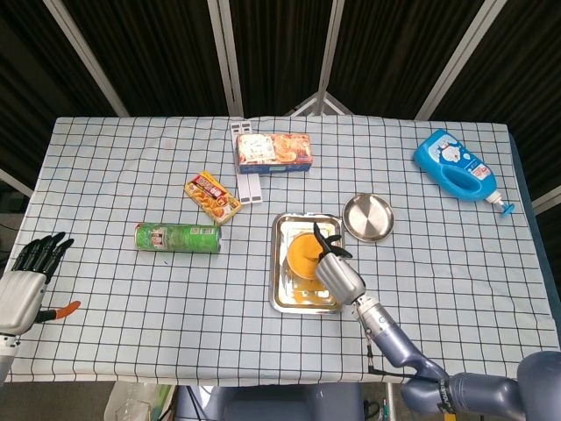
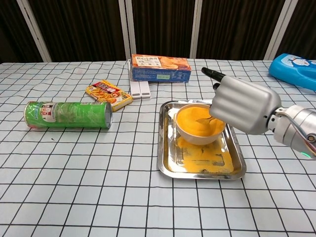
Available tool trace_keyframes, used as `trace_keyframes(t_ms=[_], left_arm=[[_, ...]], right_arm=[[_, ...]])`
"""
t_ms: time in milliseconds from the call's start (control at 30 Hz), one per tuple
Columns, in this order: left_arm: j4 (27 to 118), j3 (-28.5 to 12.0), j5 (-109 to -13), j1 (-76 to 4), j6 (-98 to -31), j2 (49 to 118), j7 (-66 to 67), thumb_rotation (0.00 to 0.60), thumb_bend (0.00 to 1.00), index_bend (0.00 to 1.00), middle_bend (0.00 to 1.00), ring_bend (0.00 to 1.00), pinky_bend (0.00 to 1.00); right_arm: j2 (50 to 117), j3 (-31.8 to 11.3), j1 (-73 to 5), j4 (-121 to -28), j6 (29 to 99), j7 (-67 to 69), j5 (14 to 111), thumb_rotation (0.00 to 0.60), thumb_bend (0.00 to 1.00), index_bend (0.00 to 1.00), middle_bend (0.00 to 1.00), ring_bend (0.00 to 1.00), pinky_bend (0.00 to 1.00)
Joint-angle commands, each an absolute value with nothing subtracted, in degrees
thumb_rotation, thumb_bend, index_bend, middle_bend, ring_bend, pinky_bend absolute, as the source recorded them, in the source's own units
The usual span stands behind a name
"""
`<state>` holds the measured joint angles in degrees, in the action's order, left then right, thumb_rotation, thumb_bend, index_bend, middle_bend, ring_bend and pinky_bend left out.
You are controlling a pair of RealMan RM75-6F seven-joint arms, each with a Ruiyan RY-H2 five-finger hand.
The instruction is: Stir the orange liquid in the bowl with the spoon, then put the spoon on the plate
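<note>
Orange liquid (image 2: 196, 121): fills the bowl (image 2: 190, 134), a light-coloured bowl standing in the far half of the steel tray (image 2: 165, 165); orange spill also coats the tray floor at the bowl's 6 o'clock.
Spoon (image 2: 203, 120): only a short metal stretch shows in the chest view, dipping into the liquid near the bowl's 3 o'clock rim; the rest is hidden behind the right hand.
Right hand (image 2: 240, 106): silver back toward the chest camera, over the bowl's 3 o'clock side, dark fingers (image 2: 213, 74) pointing away toward 11 o'clock. It appears to hold the spoon, but the grip itself is hidden. In the head view the right hand (image 1: 337, 270) covers the bowl's 4 o'clock edge.
Plate (image 1: 368, 217): round steel plate on the tabletop (image 1: 131, 167), just beyond the tray's 2 o'clock corner, apart from the hand.
Left hand (image 1: 24, 279): at the tabletop's 8 o'clock edge, dark fingers spread, holding nothing.
Other things: green can (image 1: 176, 238) lying on its side at the tray's 9 o'clock; yellow packet (image 1: 211, 196) at 10 o'clock; orange box (image 1: 275, 151) at 12 o'clock; blue bottle (image 1: 455, 166) far off at 2 o'clock.
</note>
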<state>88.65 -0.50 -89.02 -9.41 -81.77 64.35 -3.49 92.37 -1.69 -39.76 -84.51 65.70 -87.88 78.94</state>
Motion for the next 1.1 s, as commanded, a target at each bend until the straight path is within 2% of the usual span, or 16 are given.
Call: trace_keyframes(t_ms=[33,433,1100], left_arm=[[88.6,-0.5,-89.0,-9.4,-81.7,64.3,-3.5,0.6,0.0,0.0,0.0,0.0,0.0],[88.7,-0.5,-88.8,-9.5,-81.4,64.4,-3.4,0.6,0.0,0.0,0.0,0.0,0.0],[88.6,-0.6,-88.8,-9.5,-81.6,64.3,-3.4,0.6,0.0,0.0,0.0,0.0,0.0]], right_arm=[[91.8,-1.8,-40.0,-85.0,66.1,-87.9,79.7,0.6,0.71,0.83,0.71,0.39,0.0],[90.6,-3.4,-39.9,-85.1,67.4,-87.4,79.5,0.6,0.71,0.83,0.71,0.39,0.0],[89.8,-2.3,-39.0,-93.4,66.5,-90.4,75.8,0.6,0.71,0.83,0.71,0.39,0.0]])
